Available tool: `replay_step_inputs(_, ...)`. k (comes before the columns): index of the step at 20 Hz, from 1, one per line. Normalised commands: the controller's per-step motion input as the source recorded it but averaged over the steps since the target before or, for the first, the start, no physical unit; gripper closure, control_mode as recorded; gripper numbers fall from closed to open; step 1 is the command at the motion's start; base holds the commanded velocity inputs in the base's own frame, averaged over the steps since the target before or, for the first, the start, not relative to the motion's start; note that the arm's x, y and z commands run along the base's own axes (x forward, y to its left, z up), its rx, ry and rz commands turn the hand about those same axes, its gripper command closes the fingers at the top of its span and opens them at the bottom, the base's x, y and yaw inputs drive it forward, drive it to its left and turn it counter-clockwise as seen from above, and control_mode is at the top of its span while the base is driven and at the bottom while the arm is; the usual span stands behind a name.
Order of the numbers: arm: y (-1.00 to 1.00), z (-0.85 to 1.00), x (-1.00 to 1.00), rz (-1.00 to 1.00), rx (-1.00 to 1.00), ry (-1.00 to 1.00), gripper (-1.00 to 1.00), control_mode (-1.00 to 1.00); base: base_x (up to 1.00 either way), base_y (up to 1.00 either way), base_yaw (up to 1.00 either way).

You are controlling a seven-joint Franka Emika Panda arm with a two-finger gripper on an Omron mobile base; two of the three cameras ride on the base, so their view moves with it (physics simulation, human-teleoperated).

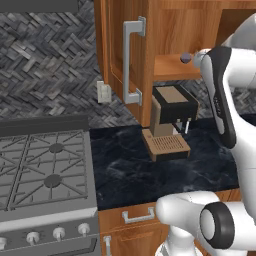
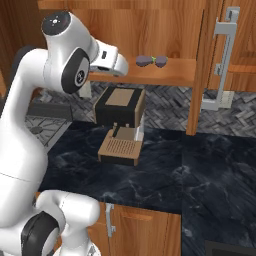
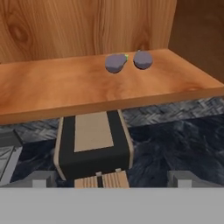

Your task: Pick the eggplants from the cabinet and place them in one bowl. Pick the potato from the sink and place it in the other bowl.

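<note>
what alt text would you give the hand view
Two dark purple eggplants lie side by side on a wooden cabinet shelf, seen from the open gripper. Below the shelf, a black and tan coffee machine stands on a dark marble counter.

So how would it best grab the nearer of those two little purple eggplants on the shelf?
Probably around its rounded middle. The left eggplant lies on the open cabinet shelf with the second eggplant close on its right and wooden back wall behind. So the open claw would best come straight in from the front, above the coffee machine, jaws spanning its sides.
</note>
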Motion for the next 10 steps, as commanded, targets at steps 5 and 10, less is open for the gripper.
replay_step_inputs(5,-0.08,0.00,0.15,0.00,0.00,-0.04,-1.00,-1.00,0.00,0.00,0.00)
replay_step_inputs(10,0.00,0.00,0.32,0.00,0.00,-0.04,-1.00,-1.00,0.00,0.00,0.00)
